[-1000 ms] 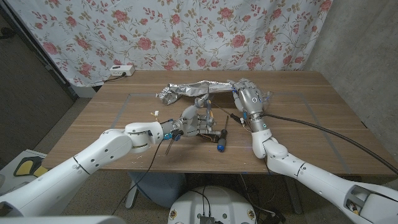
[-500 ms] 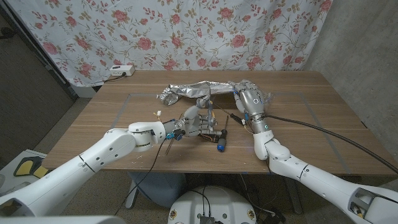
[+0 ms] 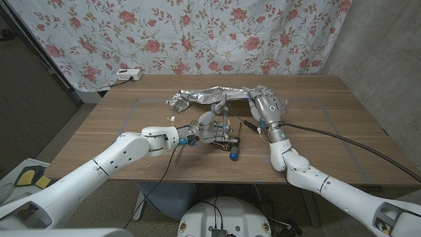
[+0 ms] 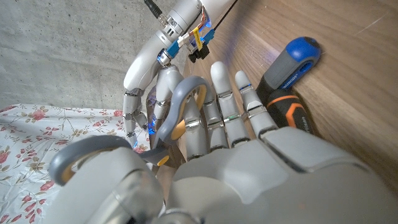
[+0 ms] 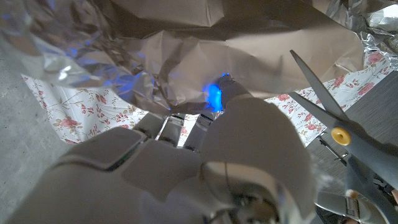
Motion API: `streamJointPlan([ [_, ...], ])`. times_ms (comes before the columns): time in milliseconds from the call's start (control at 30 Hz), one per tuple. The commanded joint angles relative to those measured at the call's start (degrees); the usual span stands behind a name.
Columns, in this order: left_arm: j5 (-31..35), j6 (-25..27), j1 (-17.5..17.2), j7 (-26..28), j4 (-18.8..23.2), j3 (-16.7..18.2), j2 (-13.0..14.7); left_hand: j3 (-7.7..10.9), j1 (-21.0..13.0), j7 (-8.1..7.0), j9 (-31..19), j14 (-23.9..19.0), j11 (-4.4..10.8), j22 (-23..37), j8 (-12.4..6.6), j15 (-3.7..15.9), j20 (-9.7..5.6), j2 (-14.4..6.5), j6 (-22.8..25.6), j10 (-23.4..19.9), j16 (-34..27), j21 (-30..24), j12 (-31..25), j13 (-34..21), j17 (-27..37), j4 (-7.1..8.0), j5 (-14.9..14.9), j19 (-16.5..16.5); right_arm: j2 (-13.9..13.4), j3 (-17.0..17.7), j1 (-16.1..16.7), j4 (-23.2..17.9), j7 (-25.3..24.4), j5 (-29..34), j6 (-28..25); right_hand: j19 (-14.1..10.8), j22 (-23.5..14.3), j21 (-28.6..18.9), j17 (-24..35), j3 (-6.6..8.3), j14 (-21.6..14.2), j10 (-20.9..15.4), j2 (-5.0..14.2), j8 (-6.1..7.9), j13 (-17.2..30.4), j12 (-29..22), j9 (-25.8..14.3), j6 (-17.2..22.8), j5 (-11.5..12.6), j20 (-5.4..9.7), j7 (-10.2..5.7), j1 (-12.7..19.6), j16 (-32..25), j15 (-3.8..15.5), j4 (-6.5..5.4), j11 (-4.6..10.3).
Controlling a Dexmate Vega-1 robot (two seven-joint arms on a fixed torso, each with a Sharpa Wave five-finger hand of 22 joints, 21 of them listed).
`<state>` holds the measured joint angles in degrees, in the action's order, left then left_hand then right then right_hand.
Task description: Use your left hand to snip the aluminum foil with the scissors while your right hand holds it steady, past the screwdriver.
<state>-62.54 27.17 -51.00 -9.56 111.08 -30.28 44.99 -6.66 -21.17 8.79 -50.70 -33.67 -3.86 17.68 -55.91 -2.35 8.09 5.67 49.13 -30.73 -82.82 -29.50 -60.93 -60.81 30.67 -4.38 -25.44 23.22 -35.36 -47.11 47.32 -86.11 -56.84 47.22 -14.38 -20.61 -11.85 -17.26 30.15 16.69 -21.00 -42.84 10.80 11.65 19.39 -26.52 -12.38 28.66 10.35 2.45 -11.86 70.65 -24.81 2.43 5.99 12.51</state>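
Left robot hand (image 3: 205, 129): it is gripping the scissors (image 3: 223, 121) just below the centre of the head view; in the left wrist view its fingers (image 4: 227, 102) are threading through the grey loop handles.
Scissors: the blades are pointing up toward the aluminum foil (image 3: 212, 97), and in the right wrist view they are standing open with the tips right at the sheet's lower edge; whether they are already biting it, I cannot tell.
Right robot hand (image 3: 266, 104): it is closing on the right end of the foil, right of centre in the head view, lifting that end off the desk (image 3: 118, 122); its fingers are curling into the crumpled sheet in the right wrist view.
Foil: it is stretching as a long crinkled strip across the upper centre of the head view, with the left end lying on the desk.
Screwdriver (image 3: 235, 149): it is lying on the desk just below the scissors, blue handle nearest the camera.
Change: over the last second the left robot hand has been edging only slightly rightward with the scissors; the right robot hand has barely been moving.
Meaning: the approach is looking nearly finished, and the snip itself is probably coming next.
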Motion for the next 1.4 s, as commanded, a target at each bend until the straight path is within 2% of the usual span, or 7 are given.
streamJointPlan([
  [33, -1.4, 2.2, 1.6, -1.7, -1.9, -0.4, -0.9, -12.59, 0.6, 0.23, -0.3, 0.0, 3.45, 0.3, 0.21, 0.01, 0.16, 0.0, 0.2, -3.9, -0.3, -0.4, -18.1, -6.8, 0.2, 12.56, 0.1, -0.1, -0.5, 0.5, 0.8, -0.9, -0.1, 0.9, -0.1, 0.1, -0.2, -0.5, 0.3, 0.26, -0.1, 0.3, 0.1, -0.21, 0.1, -0.5, -0.3, 0.2, 0.1, 4.02, 0.12, 0.5, 0.2, 10.97, -0.07, 0.08],
  [300, -1.9, 2.8, 1.7, -2.3, -2.5, -0.1, -0.9, -12.57, 0.6, 0.13, -0.3, 0.1, 3.49, 0.3, 0.36, -0.09, 0.18, 0.0, 0.1, -4.0, -0.3, -0.4, -18.1, -6.8, 0.4, 12.54, 0.1, -0.1, -1.2, 0.9, 1.7, -1.7, -0.1, 1.4, -0.5, 0.0, -0.2, -0.5, 0.3, 0.3, -0.2, 0.3, 0.16, -0.22, 0.1, -0.6, -0.3, 0.2, 0.1, 4.06, 0.12, 0.6, 0.2, 10.99, -0.1, 0.08],
  [867, -3.4, 3.4, 2.1, -5.5, -4.5, 0.9, -0.1, -12.5, 0.5, 0.09, -0.5, 0.0, 3.3, 0.4, 0.47, -0.02, 0.18, -0.3, 0.2, -4.1, -0.2, -0.4, -17.8, -6.5, 0.2, 12.53, 0.2, -0.2, 1.2, 0.1, 0.4, -0.3, -0.4, 2.1, -1.3, 0.1, -0.2, -0.6, 0.6, 0.37, -0.2, 0.5, 0.15, -0.25, 0.0, -0.6, -0.3, 0.1, 0.1, 4.09, 0.14, 0.6, 0.3, 10.99, -0.15, 0.07],
  [1133, -3.0, 3.9, 3.0, -7.4, -5.2, 0.7, 0.2, -12.51, 0.4, 0.2, -0.2, 0.0, 3.32, 0.4, 0.65, -0.09, 0.17, -0.3, 0.7, -4.0, -0.2, -0.5, -17.7, -6.5, 0.2, 12.5, 0.2, -0.2, 1.4, -0.2, 0.6, -0.6, -0.9, 2.5, -2.1, -0.3, -0.2, -0.9, 0.8, 0.41, -0.3, 0.6, 0.15, -0.24, 0.1, -0.7, -0.4, 0.1, 0.1, 4.28, 0.13, 0.7, 0.3, 10.99, -0.2, 0.07],
  [1400, -2.8, 4.9, 3.6, -6.7, -5.2, 0.4, -0.2, -12.47, 0.3, 0.23, -0.8, 0.0, 3.3, 0.5, 0.5, -0.05, 0.2, -0.4, 0.5, -4.1, -0.2, -0.5, -17.7, -6.6, 0.3, 12.49, 0.2, -0.2, 1.4, -0.3, 0.7, 0.2, -1.6, 2.1, -1.9, -0.3, -0.2, -1.0, 0.8, 0.43, -0.3, 0.6, 0.13, -0.23, 0.1, -0.7, -0.4, 0.1, 0.1, 4.29, 0.12, 0.7, 0.3, 11.0, -0.21, 0.07],
])
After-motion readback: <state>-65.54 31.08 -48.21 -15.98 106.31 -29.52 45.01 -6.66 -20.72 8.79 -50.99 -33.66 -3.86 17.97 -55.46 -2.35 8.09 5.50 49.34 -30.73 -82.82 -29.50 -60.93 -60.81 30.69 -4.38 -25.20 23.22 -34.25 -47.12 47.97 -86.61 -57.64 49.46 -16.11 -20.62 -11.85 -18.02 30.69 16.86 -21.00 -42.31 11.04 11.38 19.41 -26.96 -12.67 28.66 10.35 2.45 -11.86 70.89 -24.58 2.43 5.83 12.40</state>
